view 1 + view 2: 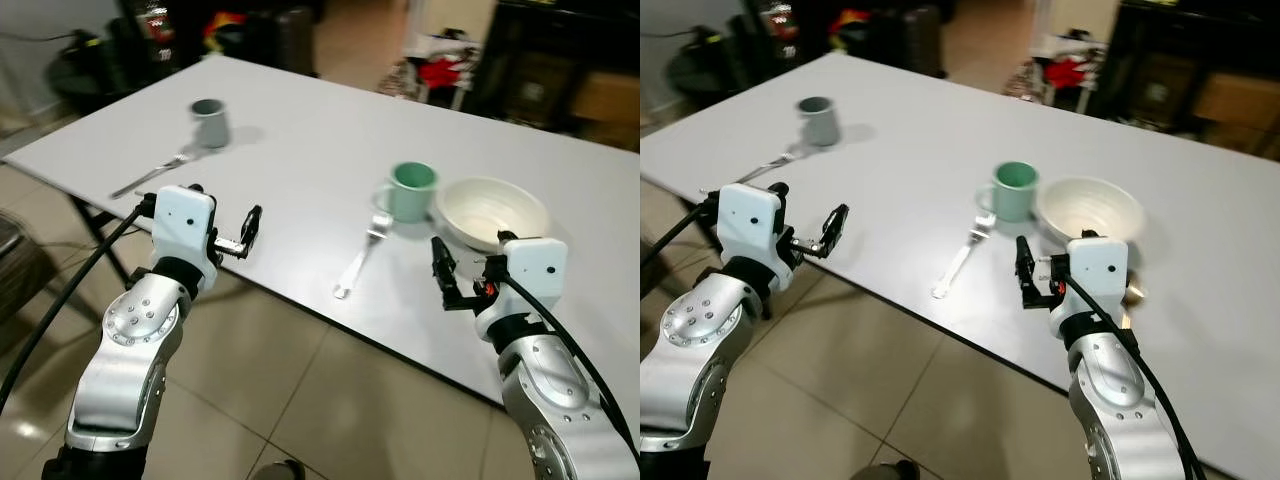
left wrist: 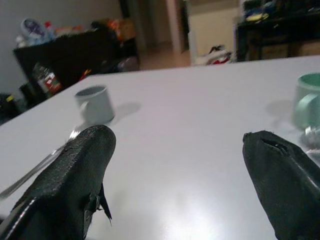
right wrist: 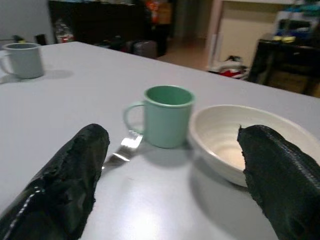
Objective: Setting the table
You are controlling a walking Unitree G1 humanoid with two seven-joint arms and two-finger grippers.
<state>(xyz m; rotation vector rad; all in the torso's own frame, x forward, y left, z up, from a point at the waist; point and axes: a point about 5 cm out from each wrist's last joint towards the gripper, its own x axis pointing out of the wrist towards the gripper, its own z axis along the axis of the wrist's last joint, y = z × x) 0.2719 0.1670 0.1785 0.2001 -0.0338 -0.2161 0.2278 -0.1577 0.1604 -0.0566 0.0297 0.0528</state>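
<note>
The right claw [image 1: 447,272] is hovering wide open and empty at the near edge of the table [image 1: 300,130]. The white bowl [image 1: 495,212] is sitting just ahead of it, with the green mug [image 1: 410,190] touching or nearly touching the bowl's left side. A fork [image 1: 362,256] is lying in front of the mug, its long axis running toward the robot. The left claw [image 1: 235,232] is also gaping empty, facing the far grey mug [image 1: 210,121] and second fork [image 1: 150,175]. The right arm looks nearer the bowl setting.
</note>
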